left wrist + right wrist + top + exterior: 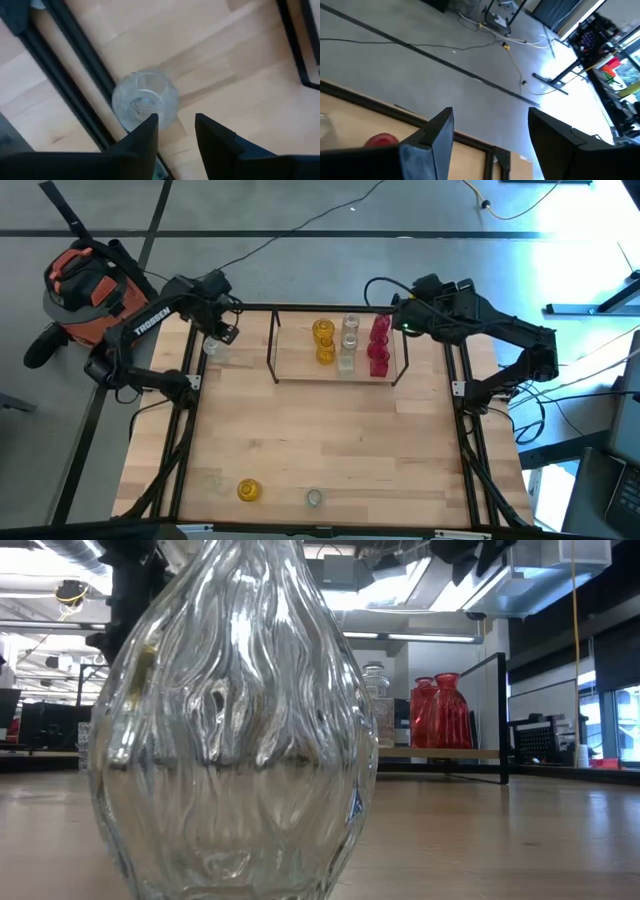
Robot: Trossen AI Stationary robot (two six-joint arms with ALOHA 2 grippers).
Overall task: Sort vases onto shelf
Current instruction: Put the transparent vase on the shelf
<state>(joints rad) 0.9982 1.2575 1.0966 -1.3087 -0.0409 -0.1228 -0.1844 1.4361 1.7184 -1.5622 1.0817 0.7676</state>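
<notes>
Pick-up step: left gripper (176, 131), fingers spread, above clear vase (144, 100) at upper left; right gripper (490, 135) spread, empty, by shelf (290, 370); next, descend and close.

the left arm (150, 315) reads "trossen" (white letters, nothing else legible).

- On my shelf (283, 376) I count two yellow vases (323, 340), three clear vases (348, 342), three red vases (379, 343).
- Loose on the table (330, 440): one yellow jar (248, 490) and one clear jar (314, 498) at 6 o'clock.
- One clear vase (145, 101) before my left fingers (145, 137), at 10 o'clock.
</notes>
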